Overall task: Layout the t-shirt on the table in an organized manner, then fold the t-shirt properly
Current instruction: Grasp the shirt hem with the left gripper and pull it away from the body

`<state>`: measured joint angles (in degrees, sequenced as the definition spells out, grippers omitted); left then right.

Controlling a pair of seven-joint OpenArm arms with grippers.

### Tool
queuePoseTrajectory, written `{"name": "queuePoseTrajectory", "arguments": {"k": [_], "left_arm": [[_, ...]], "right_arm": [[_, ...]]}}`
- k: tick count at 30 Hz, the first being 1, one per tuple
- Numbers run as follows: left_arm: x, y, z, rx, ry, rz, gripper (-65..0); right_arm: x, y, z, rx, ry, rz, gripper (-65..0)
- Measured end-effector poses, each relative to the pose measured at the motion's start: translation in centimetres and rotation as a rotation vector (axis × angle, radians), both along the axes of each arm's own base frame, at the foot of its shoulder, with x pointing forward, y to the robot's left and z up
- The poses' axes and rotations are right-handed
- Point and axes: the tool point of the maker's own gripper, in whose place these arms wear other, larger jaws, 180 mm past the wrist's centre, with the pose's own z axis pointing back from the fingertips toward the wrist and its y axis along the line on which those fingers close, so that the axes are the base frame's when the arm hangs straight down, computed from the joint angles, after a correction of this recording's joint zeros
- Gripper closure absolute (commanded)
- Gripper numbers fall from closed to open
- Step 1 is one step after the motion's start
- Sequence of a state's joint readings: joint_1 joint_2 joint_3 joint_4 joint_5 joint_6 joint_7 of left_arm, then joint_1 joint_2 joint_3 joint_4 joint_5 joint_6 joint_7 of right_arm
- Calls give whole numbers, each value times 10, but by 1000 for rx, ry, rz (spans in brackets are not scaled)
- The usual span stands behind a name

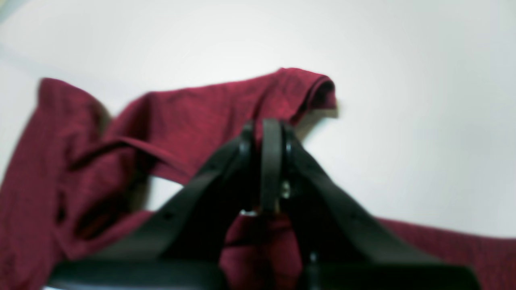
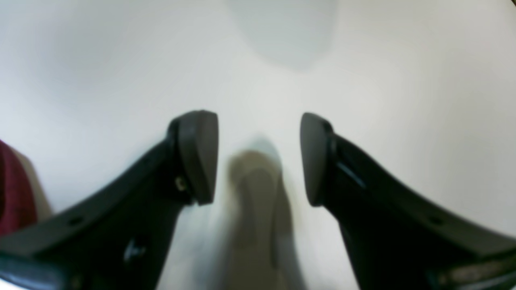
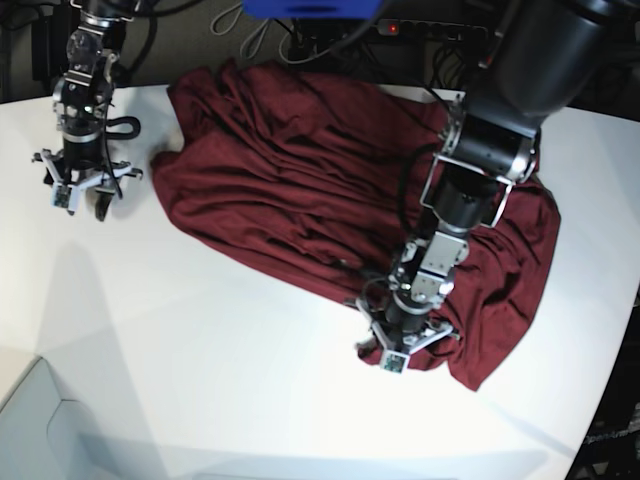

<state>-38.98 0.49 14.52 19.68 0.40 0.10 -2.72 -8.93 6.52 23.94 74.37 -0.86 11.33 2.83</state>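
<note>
The maroon t-shirt (image 3: 300, 170) lies rumpled across the back and right of the white table (image 3: 200, 330). My left gripper (image 3: 402, 350) is at the shirt's near hem. In the left wrist view its fingers (image 1: 271, 161) are pressed together, shut on a bunch of the t-shirt (image 1: 193, 117), and a sleeve opening lies beyond them. My right gripper (image 3: 85, 195) hangs left of the shirt's left edge. In the right wrist view it (image 2: 258, 157) is open over bare table (image 2: 403, 100), with a sliver of t-shirt (image 2: 12, 193) at the far left.
Cables and a power strip (image 3: 430, 25) run along the back behind the table, beside a blue object (image 3: 310, 8). The table's curved front edge (image 3: 50, 400) shows at lower left. The left arm's thick body (image 3: 530, 70) reaches over the shirt's right side.
</note>
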Motion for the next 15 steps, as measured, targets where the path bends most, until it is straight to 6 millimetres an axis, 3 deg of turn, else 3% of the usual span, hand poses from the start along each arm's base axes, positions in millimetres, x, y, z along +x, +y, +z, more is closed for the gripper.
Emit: {"name": "queuePoseTrajectory", "arguments": {"k": [3, 6, 11, 15], "left_arm": [[17, -6, 22, -43, -32, 19, -2], [42, -4, 59, -108, -97, 66, -2], [76, 14, 118, -202, -204, 152, -2], [80, 43, 126, -191, -223, 193, -4]], "right_arm": [[0, 1, -1, 2, 2, 0, -330], [0, 0, 0, 1, 1, 0, -330], [-9, 1, -6, 1, 22, 0, -329], [-9, 0, -6, 3, 22, -3, -329]]}}
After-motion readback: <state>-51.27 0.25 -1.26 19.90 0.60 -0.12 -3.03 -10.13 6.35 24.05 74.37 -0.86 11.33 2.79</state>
